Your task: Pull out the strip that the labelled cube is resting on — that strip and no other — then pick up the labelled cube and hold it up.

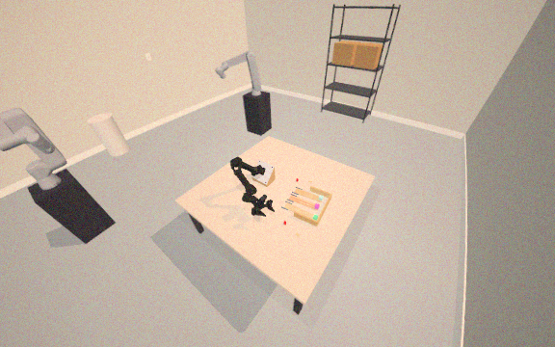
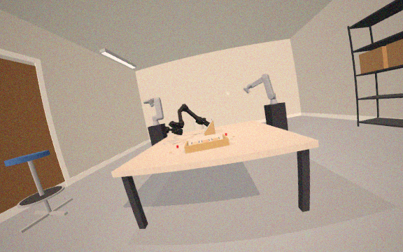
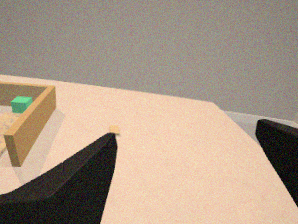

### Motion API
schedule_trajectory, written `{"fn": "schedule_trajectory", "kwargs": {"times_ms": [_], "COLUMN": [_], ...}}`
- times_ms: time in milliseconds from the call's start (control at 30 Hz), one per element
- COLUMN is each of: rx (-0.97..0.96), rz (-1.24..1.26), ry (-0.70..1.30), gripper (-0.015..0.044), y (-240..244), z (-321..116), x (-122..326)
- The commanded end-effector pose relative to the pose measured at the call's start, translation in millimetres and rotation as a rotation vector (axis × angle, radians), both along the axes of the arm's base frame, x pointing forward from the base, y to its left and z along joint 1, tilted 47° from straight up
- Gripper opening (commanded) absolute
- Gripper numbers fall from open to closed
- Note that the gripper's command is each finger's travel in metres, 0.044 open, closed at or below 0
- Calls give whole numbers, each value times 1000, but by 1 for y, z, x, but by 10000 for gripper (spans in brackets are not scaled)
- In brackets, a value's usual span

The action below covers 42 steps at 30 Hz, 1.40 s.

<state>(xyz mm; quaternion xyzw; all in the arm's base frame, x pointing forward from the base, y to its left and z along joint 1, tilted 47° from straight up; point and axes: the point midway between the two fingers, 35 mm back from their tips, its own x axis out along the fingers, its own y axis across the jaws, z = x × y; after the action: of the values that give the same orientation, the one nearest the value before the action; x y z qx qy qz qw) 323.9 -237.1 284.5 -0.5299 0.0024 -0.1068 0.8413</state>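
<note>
Cubes stand at the far ends of pale wooden strips in a low wooden tray (image 1: 327, 205) (image 2: 208, 144) (image 3: 35, 126): a cyan cube (image 1: 321, 198), a magenta cube (image 1: 317, 206) and a green cube (image 1: 315, 217) (image 3: 21, 104). No label on any cube can be made out, so I cannot tell which is the labelled one. One strip (image 1: 300, 211) runs under the green cube; the strips' dark-tipped ends stick out on the arm's side. My gripper (image 1: 269, 212) (image 3: 186, 133) is open and empty, above the table on the arm's side of the tray, with the tray off to the left in the wrist view.
A wedge-shaped stand (image 1: 270, 179) (image 2: 210, 129) with a pale sloping face is beside the arm. One small red block (image 1: 297, 179) (image 2: 226, 134) and another red block (image 1: 284, 223) (image 2: 177, 146) lie on either side of the tray. A small tan piece (image 3: 114, 130) lies near the tray.
</note>
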Motion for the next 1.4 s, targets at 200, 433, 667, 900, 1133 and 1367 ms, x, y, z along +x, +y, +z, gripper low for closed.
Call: {"fn": "schedule_trajectory", "kwargs": {"times_ms": [200, 433, 667, 900, 1133, 1367], "rx": [270, 495, 556, 470, 392, 392], "rz": [-42, -140, -272, -387, -416, -416], "ry": [76, 226, 357, 385, 343, 343], "gripper": [400, 400, 400, 400, 400, 400], "y": [48, 125, 203, 264, 287, 287], "z": [-43, -104, -156, -184, -187, -187], "x": [46, 71, 56, 12, -15, -15]}}
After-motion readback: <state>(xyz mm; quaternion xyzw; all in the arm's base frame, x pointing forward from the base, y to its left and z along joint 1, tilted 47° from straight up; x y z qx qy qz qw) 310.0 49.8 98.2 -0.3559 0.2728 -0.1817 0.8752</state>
